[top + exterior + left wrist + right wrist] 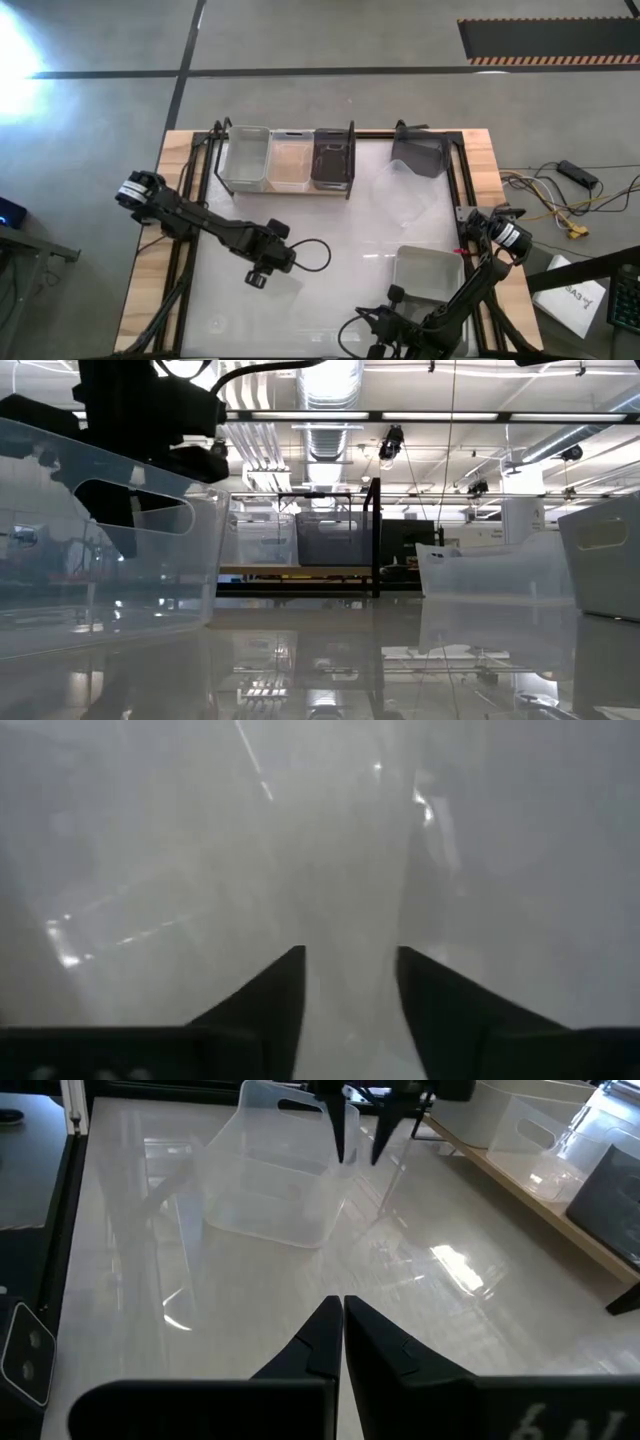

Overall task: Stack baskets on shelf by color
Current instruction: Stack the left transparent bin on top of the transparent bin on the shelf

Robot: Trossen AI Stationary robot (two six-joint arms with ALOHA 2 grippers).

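Left gripper (262, 272) sits over the near-left part of the table (340, 215), jaws parted astride the wall of a clear basket (275, 1175); they do not pinch that wall. The wall does not fill the gap between its fingers (265, 1005).

Right gripper (340, 1312) waits low at the near edge, jaws closed, empty, well apart from that basket.

Shelf (285, 187) is far beyond both jaws and holds a clear, a whitish and a dark basket (333, 158) side by side. A whitish basket (428, 273) sits near the right arm; a grey basket (418, 155) lies right of the shelf.
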